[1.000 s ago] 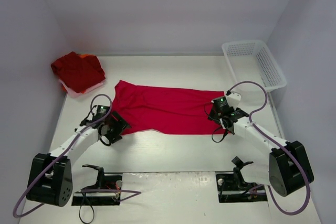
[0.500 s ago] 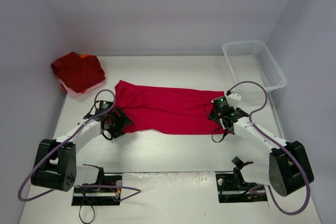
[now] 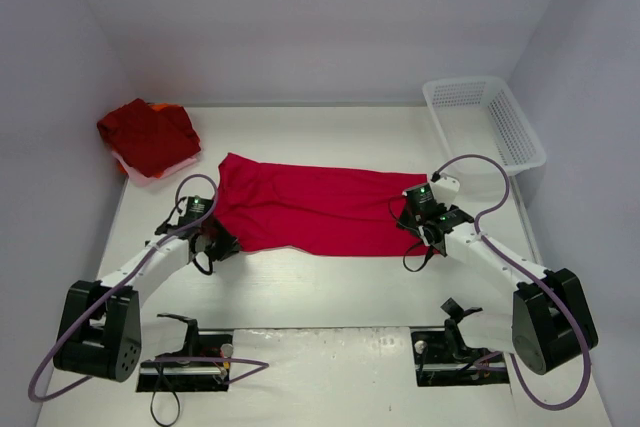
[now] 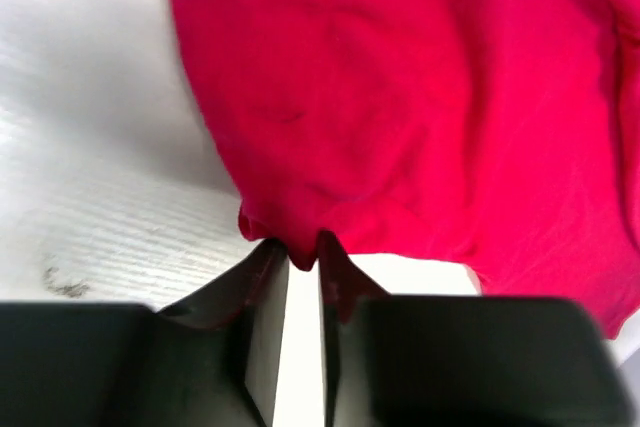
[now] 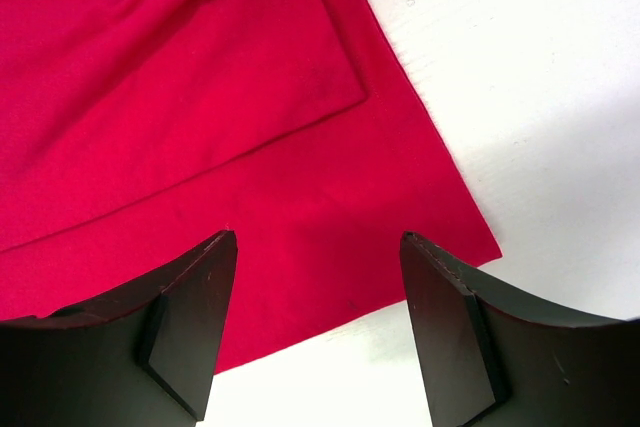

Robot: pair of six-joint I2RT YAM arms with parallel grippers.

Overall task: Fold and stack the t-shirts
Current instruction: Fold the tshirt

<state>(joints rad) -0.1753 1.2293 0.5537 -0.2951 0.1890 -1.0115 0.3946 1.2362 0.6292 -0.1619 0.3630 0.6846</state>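
Grip just made: left jaws have closed onto the near-left corner of the t-shirt spread on the surface, right jaws apart over its near-right corner, so lifting looks near

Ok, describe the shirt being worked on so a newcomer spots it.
Find the white table; across its middle lies the spread t-shirt, its near left corner pinched by the left gripper. Unlike the darker folded bundle at the far left corner, it is bright red and laid out flat.
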